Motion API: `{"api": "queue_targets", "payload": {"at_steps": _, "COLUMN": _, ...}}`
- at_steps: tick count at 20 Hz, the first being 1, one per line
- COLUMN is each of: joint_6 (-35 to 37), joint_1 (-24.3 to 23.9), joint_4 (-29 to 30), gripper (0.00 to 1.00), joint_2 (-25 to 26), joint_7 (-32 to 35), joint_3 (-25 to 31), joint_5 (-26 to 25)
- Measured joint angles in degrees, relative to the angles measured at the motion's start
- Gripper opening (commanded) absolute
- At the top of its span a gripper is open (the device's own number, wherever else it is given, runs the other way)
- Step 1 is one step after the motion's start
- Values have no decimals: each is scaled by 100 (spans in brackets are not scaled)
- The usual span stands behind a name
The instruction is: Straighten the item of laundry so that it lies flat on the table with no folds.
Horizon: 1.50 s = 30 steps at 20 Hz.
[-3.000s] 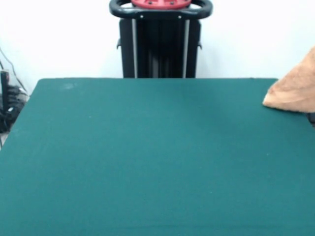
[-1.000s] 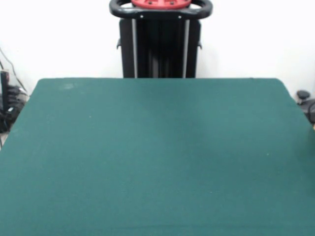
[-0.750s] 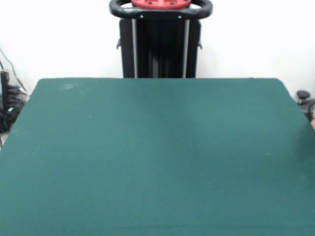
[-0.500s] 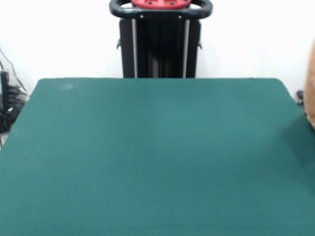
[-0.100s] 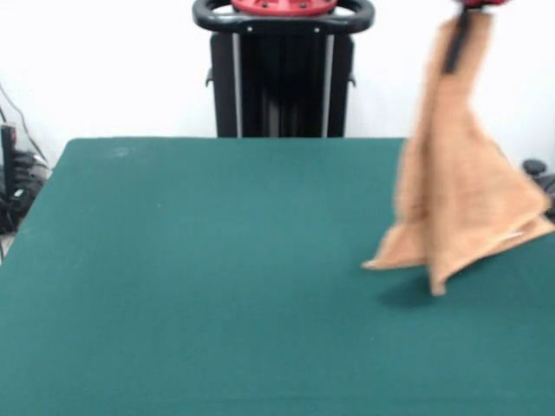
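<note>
The item of laundry (image 5: pixel 460 199), a tan terry towel, hangs in the air over the right part of the green table (image 5: pixel 199 277). It drapes down in a cone from its top end, with its lower corners spread just above the felt and a shadow beneath them. My gripper (image 5: pixel 455 43) shows at the top right edge as a dark finger against the cloth, under a red part of the arm. It is shut on the towel's upper end. The towel looks blurred with motion.
The black pedestal (image 5: pixel 282 74) stands behind the table's far edge at the centre. Cables and dark gear (image 5: pixel 13 186) lie off the table's left side. A small dark object (image 5: pixel 533 167) sits off the far right corner.
The towel was already in sight at the right edge a second ago. It has now swung left, hanging from my gripper over the table's right part.
</note>
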Motion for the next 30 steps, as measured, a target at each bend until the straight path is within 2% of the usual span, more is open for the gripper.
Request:
{"api": "queue_targets", "payload": {"at_steps": 8, "joint_6": -735, "joint_1": -492, "joint_4": 524, "gripper": 0, "joint_2": -219, "joint_7": -238, "joint_3": 225, "joint_5": -1168}}
{"api": "queue_targets", "payload": {"at_steps": 11, "joint_6": -912, "joint_1": -569, "joint_4": 616, "gripper": 0, "joint_2": -230, "joint_7": -238, "joint_3": 329, "joint_5": -1432}}
{"api": "queue_targets", "payload": {"at_steps": 19, "joint_6": -1250, "joint_1": -1157, "joint_4": 758, "gripper": 0, "joint_2": -223, "joint_7": -241, "joint_3": 965, "joint_5": -2304}}
{"api": "queue_targets", "payload": {"at_steps": 20, "joint_6": -1250, "joint_1": -1483, "joint_4": 758, "gripper": 100, "joint_2": -219, "joint_7": -241, "joint_3": 1265, "joint_5": -2616}}
{"api": "queue_targets", "payload": {"at_steps": 30, "joint_6": -926, "joint_1": -1765, "joint_4": 758, "gripper": 100, "joint_2": -222, "joint_7": -241, "joint_3": 1727, "joint_5": -2914}}
